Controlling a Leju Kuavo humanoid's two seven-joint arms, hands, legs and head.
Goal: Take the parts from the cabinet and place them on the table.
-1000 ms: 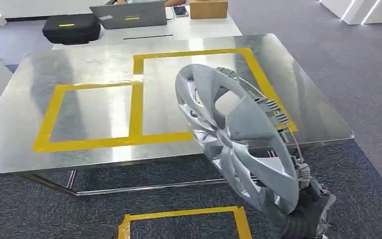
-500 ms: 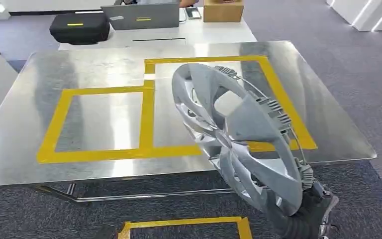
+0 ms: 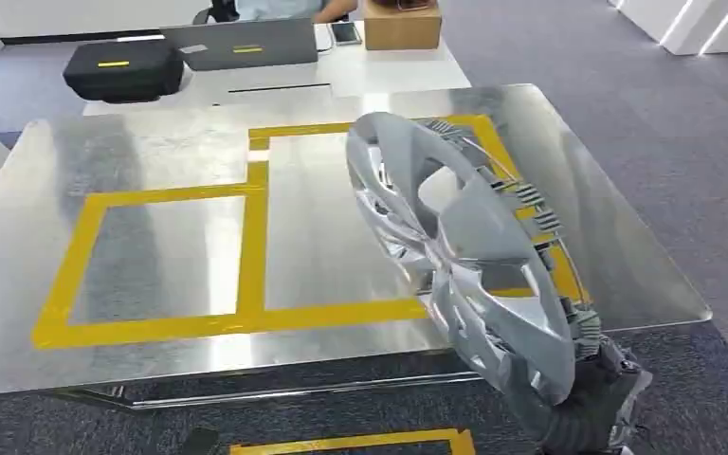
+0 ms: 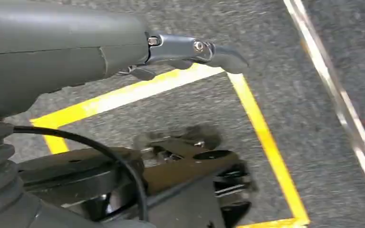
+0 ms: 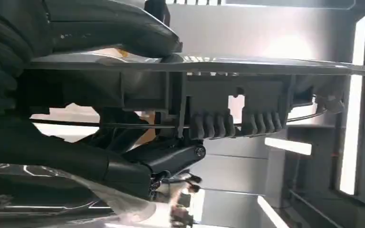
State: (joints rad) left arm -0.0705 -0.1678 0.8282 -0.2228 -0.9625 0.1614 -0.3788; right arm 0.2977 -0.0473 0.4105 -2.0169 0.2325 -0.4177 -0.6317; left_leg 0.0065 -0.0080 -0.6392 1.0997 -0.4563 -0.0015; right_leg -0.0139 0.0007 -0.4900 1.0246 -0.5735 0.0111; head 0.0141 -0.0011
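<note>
Grey carpet [image 3: 645,123] surrounds a shiny metal table [image 3: 76,322] marked with yellow tape rectangles [image 3: 251,237]. At the table's near right corner a silver hubcap [image 3: 464,256] is held tilted on edge in the air, its upper part over the right-hand taped rectangle, its lower rim gripped by the right hand [image 3: 588,398]; in the right wrist view the fingers [image 5: 171,159] are seen clamped on the rim, short of the ribbed clips [image 5: 228,124]. The left hand [image 4: 190,50] is seen hanging over a yellow taped square [image 4: 261,133] on the carpet, fingers apart and nothing grasped. Behind the table a white desk [image 3: 389,71] is seen bearing a black case [image 3: 123,68], a laptop [image 3: 242,43] and a cardboard box [image 3: 401,24]. Compared with half a second ago, the whole view is shifted and the hubcap is seen slightly farther right over the table.
</note>
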